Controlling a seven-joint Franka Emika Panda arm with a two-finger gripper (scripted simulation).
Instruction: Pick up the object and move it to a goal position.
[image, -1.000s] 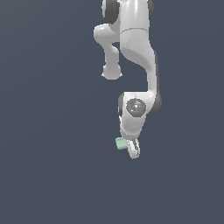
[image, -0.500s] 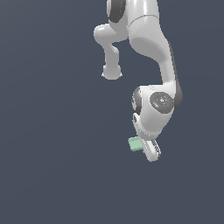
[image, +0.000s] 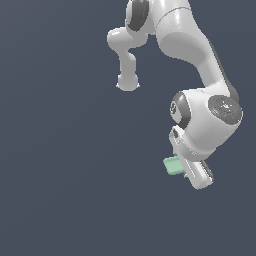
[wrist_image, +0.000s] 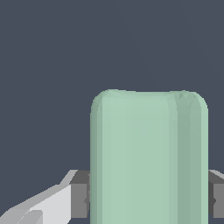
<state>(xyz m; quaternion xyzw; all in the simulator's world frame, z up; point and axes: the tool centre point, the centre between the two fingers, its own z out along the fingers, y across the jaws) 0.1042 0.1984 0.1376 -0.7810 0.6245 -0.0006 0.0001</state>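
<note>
The object is a small pale mint-green block (image: 173, 166). In the exterior view it sticks out from under my white hand toward the exterior view's left. My gripper (image: 183, 169) is shut on it, mostly hidden by the hand. In the wrist view the block (wrist_image: 148, 157) fills the space between my two grey fingers (wrist_image: 79, 197), which press on both of its sides. The block looks lifted off the dark surface, but the height is hard to judge.
The white arm (image: 190, 55) reaches down from the top of the exterior view. Its base link (image: 127, 80) stands at upper middle. A plain dark grey-blue ground (image: 60, 175) lies all around. No goal marker shows.
The arm has swung toward the exterior view's right, carrying the mint-green block with it. The gripper stays shut on the block.
</note>
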